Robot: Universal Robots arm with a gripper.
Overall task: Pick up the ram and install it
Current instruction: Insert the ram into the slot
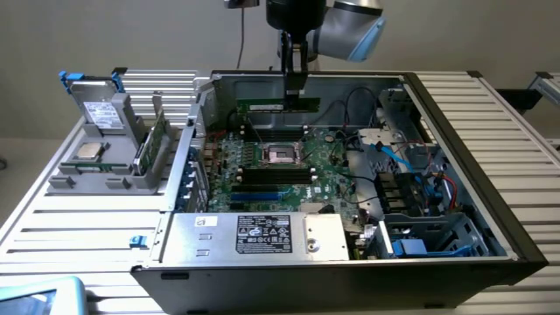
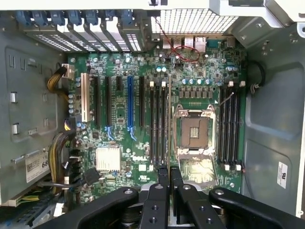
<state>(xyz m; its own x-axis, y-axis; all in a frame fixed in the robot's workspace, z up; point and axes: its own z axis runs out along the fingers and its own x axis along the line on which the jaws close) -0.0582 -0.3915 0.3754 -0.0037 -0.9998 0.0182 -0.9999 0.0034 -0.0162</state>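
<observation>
The ram (image 1: 267, 105) is a long green stick that hangs level over the back of the open computer case (image 1: 455, 131). My gripper (image 1: 295, 92) comes straight down from above and is shut on the stick a little right of its middle in the exterior view. In the wrist view the ram (image 2: 169, 119) shows edge-on as a thin line running out from between my fingertips (image 2: 163, 172). It lies over the motherboard (image 2: 119, 71), along the black memory slots (image 2: 158, 124) beside the open processor socket (image 2: 194, 131).
A grey holder (image 1: 114, 177) at the exterior view's left carries another green stick (image 1: 151, 147), a silver chip (image 1: 90, 151) and a drive (image 1: 105, 115). The power supply (image 1: 254, 236) fills the case's near side. Cables (image 1: 394, 164) crowd the right bay.
</observation>
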